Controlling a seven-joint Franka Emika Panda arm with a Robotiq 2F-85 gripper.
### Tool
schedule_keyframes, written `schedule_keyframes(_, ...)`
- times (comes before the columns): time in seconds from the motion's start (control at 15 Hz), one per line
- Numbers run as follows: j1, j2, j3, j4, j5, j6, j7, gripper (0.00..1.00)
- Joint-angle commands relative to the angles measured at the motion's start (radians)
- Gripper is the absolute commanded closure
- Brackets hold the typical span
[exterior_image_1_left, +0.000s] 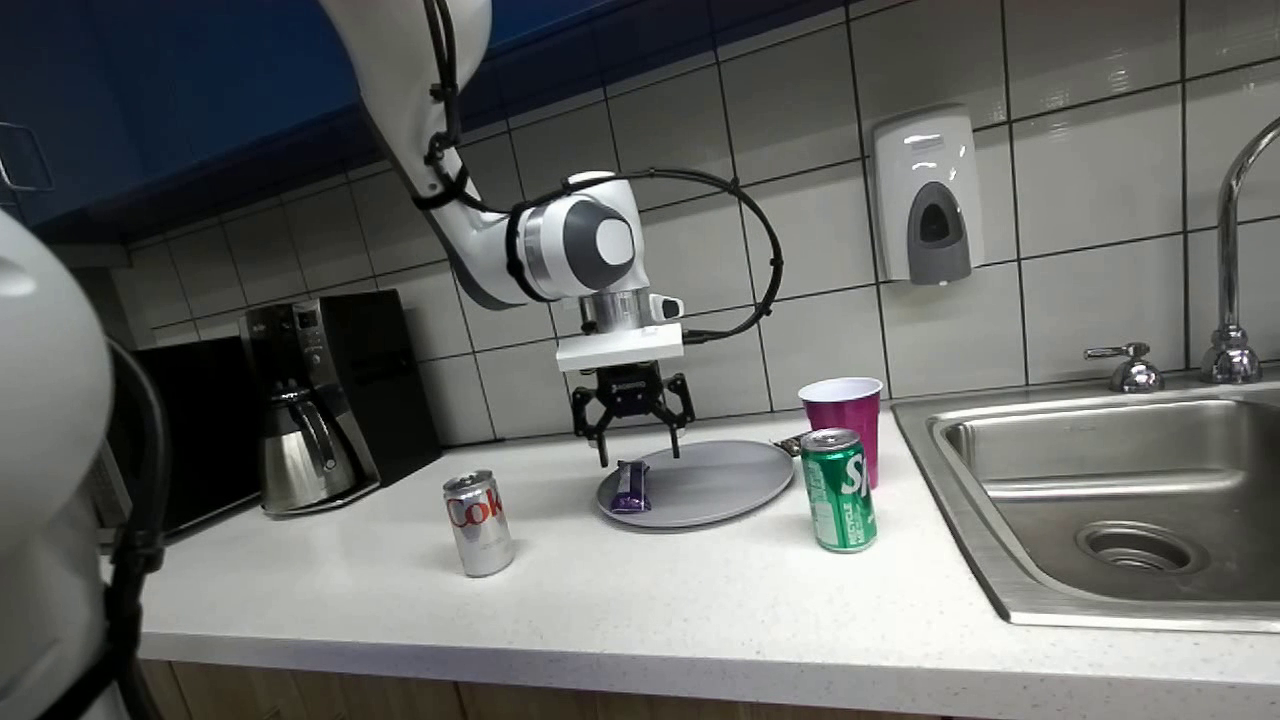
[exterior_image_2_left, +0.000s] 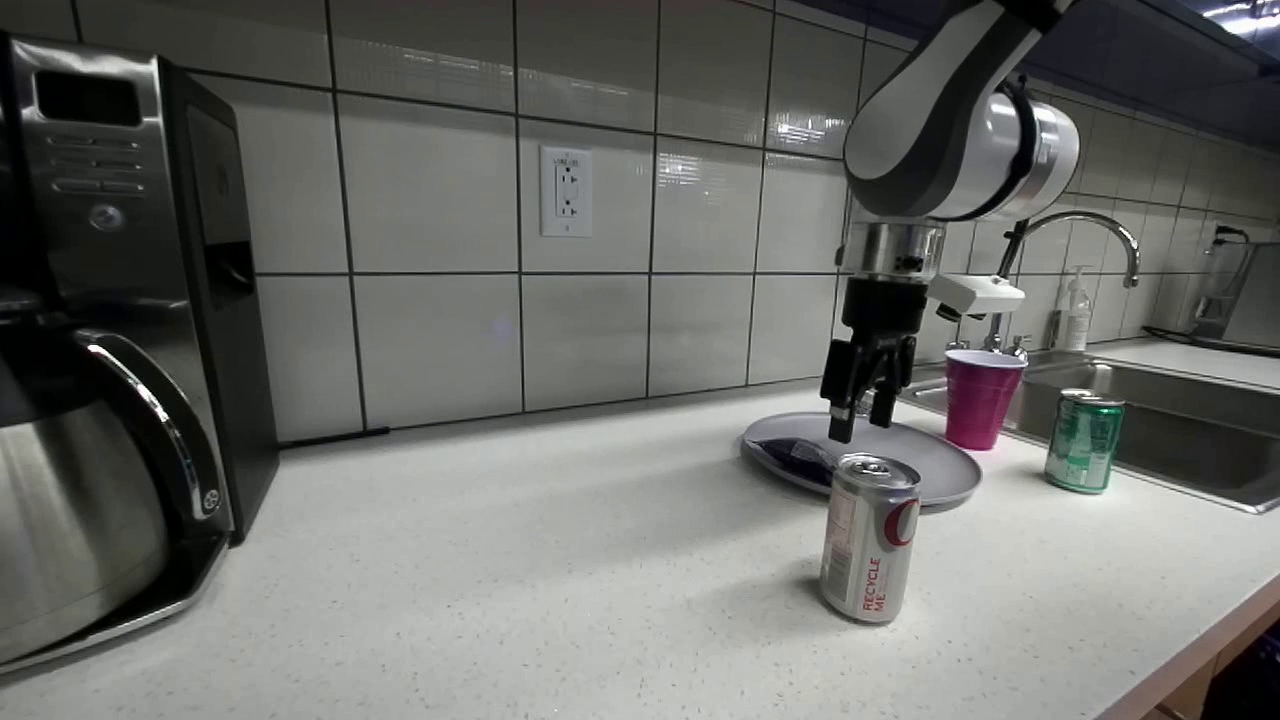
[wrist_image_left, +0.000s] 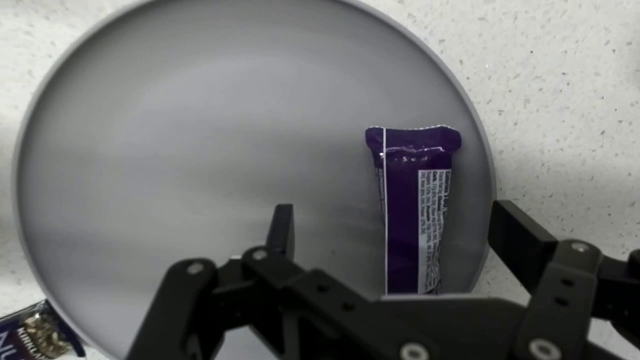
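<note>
Pale counter (exterior_image_1_left: 620, 600) — hand (exterior_image_1_left: 640, 461) (fingers spread wide) hangs above purple packet (wrist_image_left: 410, 212).

The white arm (exterior_image_1_left: 400, 80) has a dark grey cap (exterior_image_1_left: 583, 250) and a silver collar (exterior_image_1_left: 616, 310); a black cable (exterior_image_1_left: 778, 262) makes a wide loop. The angular black hand (exterior_image_1_left: 640, 458) bears pale round screws (wrist_image_left: 413, 351).

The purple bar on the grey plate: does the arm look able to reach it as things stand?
Probably yes: the open gripper hangs above the grey plate, and nothing visible stands between it and the purple bar.
</note>
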Motion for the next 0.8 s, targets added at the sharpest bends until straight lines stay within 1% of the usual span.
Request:
schedule_keyframes(0.0,-0.025,-0.016,0.027,0.0,0.006,-0.033,-0.054,0.0)
schedule_keyframes(0.73,-0.015,0.036,0.037,0.038,-0.006,-0.041,-0.032,0.0)
